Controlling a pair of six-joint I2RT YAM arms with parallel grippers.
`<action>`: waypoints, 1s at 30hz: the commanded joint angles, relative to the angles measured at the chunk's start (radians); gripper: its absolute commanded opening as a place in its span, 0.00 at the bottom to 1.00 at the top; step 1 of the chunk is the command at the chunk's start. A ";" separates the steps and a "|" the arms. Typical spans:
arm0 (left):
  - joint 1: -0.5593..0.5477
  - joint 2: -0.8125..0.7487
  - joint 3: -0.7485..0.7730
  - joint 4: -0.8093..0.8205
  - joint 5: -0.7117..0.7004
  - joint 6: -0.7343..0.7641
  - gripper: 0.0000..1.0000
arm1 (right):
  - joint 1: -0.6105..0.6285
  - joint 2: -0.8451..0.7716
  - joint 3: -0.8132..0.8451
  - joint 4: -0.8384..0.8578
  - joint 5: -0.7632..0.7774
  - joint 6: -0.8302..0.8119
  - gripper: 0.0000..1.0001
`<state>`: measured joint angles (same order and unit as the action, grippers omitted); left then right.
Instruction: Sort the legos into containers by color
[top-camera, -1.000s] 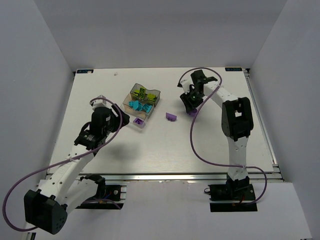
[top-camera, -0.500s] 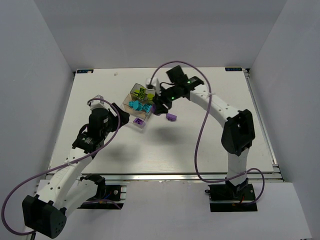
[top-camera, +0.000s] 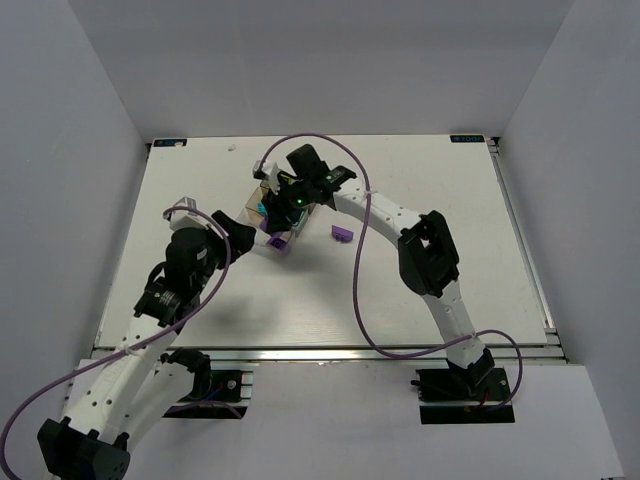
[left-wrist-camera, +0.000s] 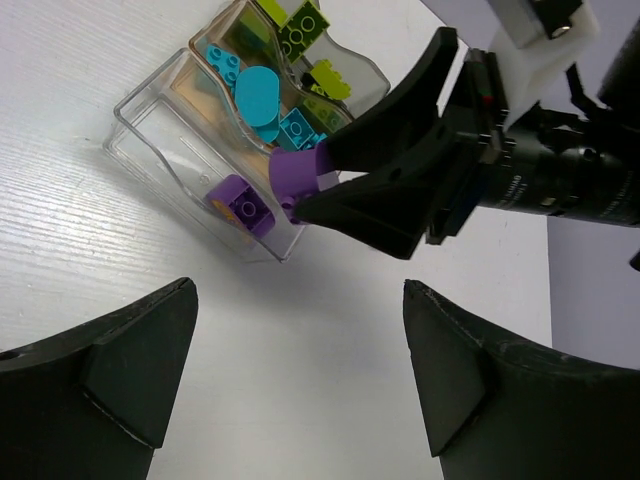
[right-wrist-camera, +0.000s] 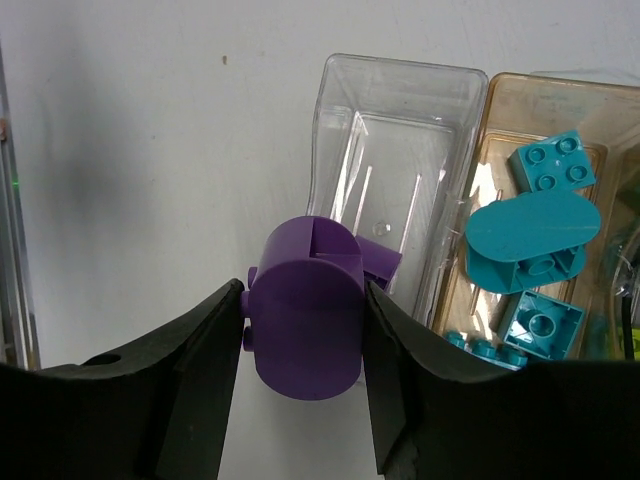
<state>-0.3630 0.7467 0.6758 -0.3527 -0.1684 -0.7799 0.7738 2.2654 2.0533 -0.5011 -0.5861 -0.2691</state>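
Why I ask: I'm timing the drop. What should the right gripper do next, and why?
Probably open now, over the clear tray's edge. The right gripper holds a purple brick at that tray's edge, and another purple brick already lies inside; the cyan ones sit in the orange tray.

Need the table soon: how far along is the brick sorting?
Mostly done. The cyan bricks lie in the orange tray, lime ones in the grey tray, and one purple brick in the clear tray. In hand: the right gripper holds a second purple brick over the clear tray's edge, not yet released. Remaining: a third purple brick loose on the table beside the trays. The left gripper is open and empty.
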 joint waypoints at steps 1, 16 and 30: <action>0.004 -0.038 -0.019 -0.031 -0.005 -0.013 0.92 | 0.019 0.013 0.044 0.071 0.026 0.012 0.19; 0.004 -0.043 -0.044 -0.011 0.006 -0.021 0.93 | 0.012 -0.076 0.004 0.012 0.167 -0.211 0.90; 0.004 -0.009 -0.058 0.032 0.007 -0.021 0.98 | -0.157 -0.477 -0.481 0.203 -0.017 -0.325 0.84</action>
<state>-0.3630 0.7368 0.6285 -0.3531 -0.1677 -0.8021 0.6331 1.8446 1.6478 -0.4061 -0.5766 -0.5686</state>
